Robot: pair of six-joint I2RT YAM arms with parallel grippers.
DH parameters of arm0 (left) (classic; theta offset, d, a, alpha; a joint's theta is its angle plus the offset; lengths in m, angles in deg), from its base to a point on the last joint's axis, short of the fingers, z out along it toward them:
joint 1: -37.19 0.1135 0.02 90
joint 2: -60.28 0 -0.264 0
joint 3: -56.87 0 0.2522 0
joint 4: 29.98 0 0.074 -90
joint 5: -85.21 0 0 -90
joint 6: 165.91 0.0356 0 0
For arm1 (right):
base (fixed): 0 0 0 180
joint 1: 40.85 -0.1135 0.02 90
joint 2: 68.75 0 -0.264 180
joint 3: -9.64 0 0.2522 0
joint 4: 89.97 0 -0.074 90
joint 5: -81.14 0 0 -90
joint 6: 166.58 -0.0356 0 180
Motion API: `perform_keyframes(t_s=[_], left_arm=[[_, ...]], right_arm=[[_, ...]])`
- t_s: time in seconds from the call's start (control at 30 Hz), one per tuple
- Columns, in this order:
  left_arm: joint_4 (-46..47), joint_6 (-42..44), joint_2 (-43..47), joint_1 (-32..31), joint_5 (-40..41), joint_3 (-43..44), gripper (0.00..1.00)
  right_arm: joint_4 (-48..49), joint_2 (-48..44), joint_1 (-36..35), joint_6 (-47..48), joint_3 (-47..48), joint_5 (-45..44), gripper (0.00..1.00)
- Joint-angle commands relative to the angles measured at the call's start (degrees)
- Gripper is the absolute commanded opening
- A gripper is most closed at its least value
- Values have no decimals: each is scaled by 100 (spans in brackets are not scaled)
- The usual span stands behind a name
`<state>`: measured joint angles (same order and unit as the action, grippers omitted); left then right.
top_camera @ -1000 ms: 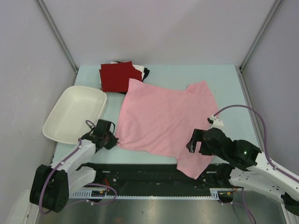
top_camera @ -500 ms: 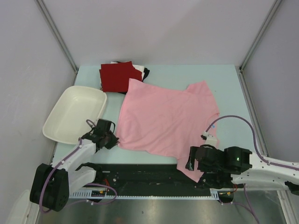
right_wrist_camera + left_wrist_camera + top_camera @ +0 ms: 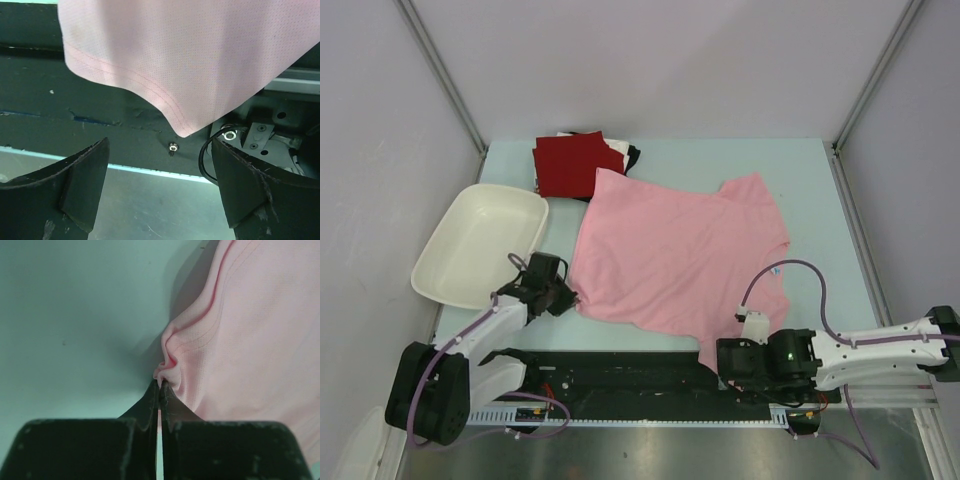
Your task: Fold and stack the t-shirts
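The light pink t-shirt (image 3: 670,255) lies spread on the table, with its near right corner hanging over the front edge. My left gripper (image 3: 565,298) is shut on a small fold of the shirt's near left edge (image 3: 167,367), and its tips (image 3: 160,385) are pinched together. My right gripper (image 3: 725,360) is open and empty, low at the table's front edge. The hanging pink corner (image 3: 180,65) ends below the gap between its fingers (image 3: 160,170). A folded dark red shirt (image 3: 568,165) tops a stack at the back left, with white (image 3: 618,148) and black (image 3: 634,156) cloth peeking out beside it.
A white plastic tub (image 3: 480,243) stands at the left, just beyond my left arm. The black mounting rail (image 3: 620,372) with cables runs along the front edge under the right gripper. Metal frame posts stand at the back corners.
My right arm has dropped and swung back to the front edge, bringing its open gripper above the shirt's hanging corner. My left gripper has barely moved, still holding the cloth.
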<state>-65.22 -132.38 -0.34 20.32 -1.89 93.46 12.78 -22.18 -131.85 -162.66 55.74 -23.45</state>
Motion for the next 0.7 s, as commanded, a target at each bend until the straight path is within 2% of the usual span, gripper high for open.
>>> perform_keyframes(t_s=[0.0, 0.33, 0.67], left_arm=[[134, 127, -134, -28, -52, -138, 0], [267, 171, -205, -28, -79, -261, 0], [284, 171, -91, -28, -96, -358, 0]], right_arm=[[354, 221, -102, -374, -157, -62, 87], [934, 564, -111, -339, -386, -105, 85], [1031, 1039, -128, -40, -272, -27, 83]])
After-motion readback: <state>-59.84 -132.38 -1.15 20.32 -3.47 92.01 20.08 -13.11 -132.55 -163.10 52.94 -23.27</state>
